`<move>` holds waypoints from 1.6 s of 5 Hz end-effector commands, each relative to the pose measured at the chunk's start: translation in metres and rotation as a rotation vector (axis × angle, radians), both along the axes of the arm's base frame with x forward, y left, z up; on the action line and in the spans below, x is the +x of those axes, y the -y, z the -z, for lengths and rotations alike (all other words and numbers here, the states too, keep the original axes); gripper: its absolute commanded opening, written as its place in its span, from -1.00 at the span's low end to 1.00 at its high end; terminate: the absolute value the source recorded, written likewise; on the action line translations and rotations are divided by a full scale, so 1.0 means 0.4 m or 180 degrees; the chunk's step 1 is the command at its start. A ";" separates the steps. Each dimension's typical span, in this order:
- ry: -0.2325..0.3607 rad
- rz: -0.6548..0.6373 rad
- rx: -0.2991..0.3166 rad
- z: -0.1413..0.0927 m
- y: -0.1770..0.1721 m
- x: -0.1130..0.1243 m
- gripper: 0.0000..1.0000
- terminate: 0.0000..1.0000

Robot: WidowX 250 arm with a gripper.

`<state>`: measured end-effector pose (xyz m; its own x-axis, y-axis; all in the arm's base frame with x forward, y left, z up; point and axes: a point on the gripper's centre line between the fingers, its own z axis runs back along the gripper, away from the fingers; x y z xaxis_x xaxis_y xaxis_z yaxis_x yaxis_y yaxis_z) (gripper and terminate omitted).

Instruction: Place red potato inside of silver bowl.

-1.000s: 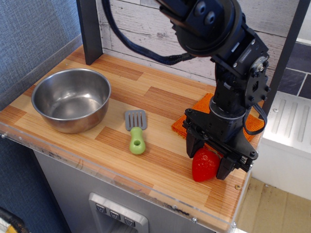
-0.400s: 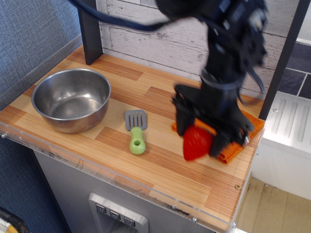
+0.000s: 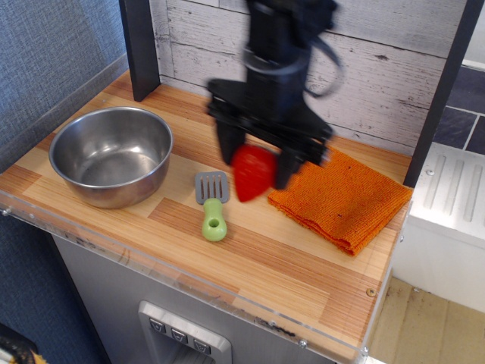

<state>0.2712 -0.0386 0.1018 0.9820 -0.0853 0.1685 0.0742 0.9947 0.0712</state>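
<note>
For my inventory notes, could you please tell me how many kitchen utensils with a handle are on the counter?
1: a spatula with a green handle, lying flat between the silver bowl and the orange cloth. The arm may hide others behind it.

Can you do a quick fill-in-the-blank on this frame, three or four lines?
1. The gripper is shut on the red ____.
2. The steel bowl holds ____.
3. The spatula has a ____ handle.
4. The orange cloth lies to the ____ of the spatula in the picture.

Missing words: potato; nothing; green; right
</note>
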 end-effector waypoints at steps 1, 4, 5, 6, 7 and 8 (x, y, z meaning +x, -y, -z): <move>0.0182 -0.0400 0.0019 -0.033 -0.142 -0.009 -1.00 -1.00; 0.0095 -0.0973 0.0065 0.013 -0.341 -0.005 -1.00 -1.00; 0.0038 -0.1076 0.0064 0.030 -0.377 -0.004 -1.00 -1.00; -0.0015 -0.1167 0.0047 0.051 -0.405 -0.001 -1.00 -1.00; -0.0061 -0.1194 0.0014 0.093 -0.409 0.005 -1.00 -1.00; -0.0047 -0.1171 -0.0080 0.128 -0.390 0.021 -1.00 -1.00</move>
<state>0.2835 0.1180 0.0402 0.9502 0.2896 0.1154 -0.2957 0.9545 0.0392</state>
